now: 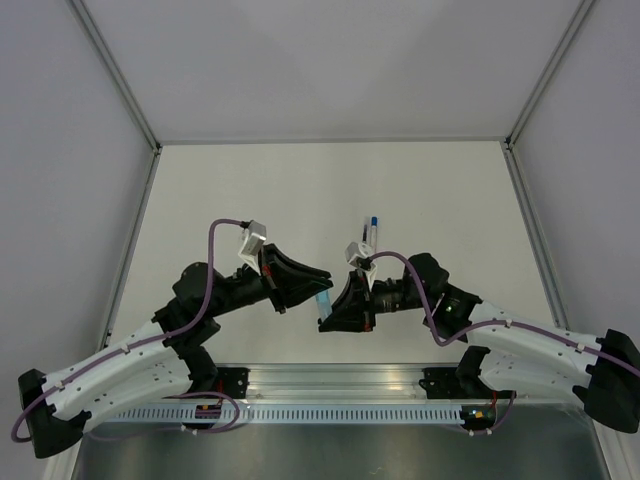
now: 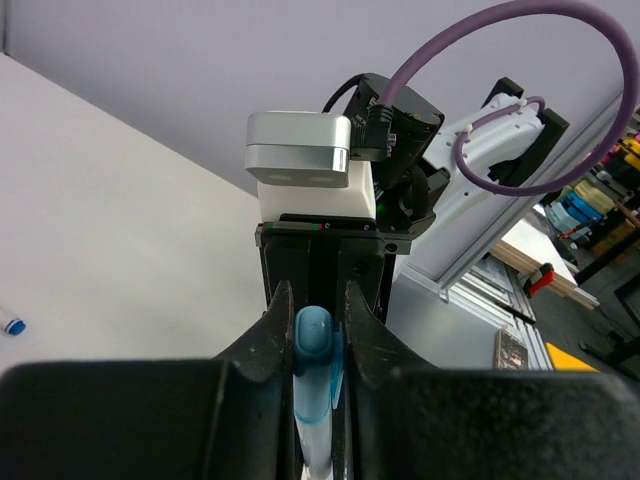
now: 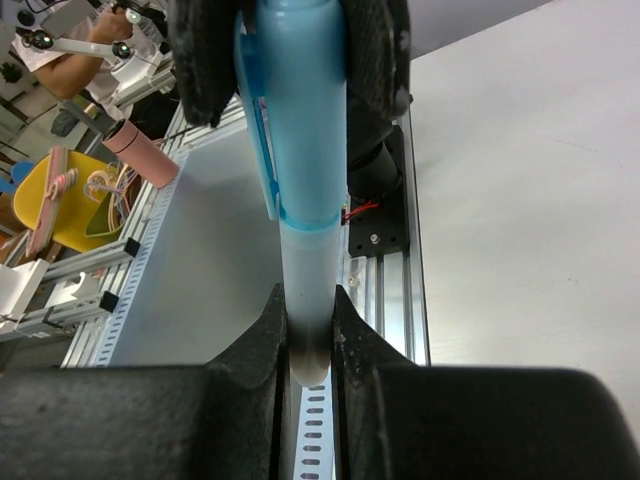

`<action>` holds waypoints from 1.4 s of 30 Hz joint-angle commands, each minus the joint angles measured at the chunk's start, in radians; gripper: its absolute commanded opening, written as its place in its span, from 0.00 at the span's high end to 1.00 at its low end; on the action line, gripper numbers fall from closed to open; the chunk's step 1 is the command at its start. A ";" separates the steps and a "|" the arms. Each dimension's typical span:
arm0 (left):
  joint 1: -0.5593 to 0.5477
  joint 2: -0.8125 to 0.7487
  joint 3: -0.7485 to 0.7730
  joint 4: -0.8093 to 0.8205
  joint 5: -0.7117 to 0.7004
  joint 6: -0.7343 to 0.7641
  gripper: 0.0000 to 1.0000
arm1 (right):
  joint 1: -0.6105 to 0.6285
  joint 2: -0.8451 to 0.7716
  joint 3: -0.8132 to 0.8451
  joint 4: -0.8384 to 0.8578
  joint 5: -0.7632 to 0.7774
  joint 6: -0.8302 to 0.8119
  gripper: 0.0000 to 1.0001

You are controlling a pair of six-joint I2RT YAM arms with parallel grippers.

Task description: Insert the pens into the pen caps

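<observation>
A pen with a white barrel (image 3: 305, 290) hangs between my two grippers above the table's near middle, its pale blue pen cap (image 3: 300, 110) fitted over one end. My left gripper (image 2: 317, 300) is shut on the pen cap (image 2: 313, 335), whose rounded tip shows between the fingers. My right gripper (image 3: 307, 300) is shut on the barrel's bare end. From above, this pen (image 1: 323, 300) spans the gap from the left gripper (image 1: 320, 282) to the right gripper (image 1: 326, 322). A second pen (image 1: 370, 236), white with a blue end, lies on the table behind the right gripper.
An aluminium rail (image 1: 330, 380) with both arm bases runs along the near edge. Grey walls with metal posts close in the white table (image 1: 450, 200) on three sides. The lying pen's blue end (image 2: 10, 325) shows at the left wrist view's left edge.
</observation>
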 commanded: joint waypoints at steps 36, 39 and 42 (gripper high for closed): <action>-0.006 0.161 -0.221 0.293 0.324 -0.055 0.98 | -0.093 0.117 0.795 -0.364 0.230 -0.244 1.00; -0.006 0.131 -0.186 0.229 0.288 -0.041 0.98 | -0.104 0.146 0.806 -0.375 0.184 -0.227 1.00; -0.005 0.059 -0.093 0.039 0.153 -0.001 0.87 | -0.104 0.145 0.737 -0.391 0.122 -0.199 1.00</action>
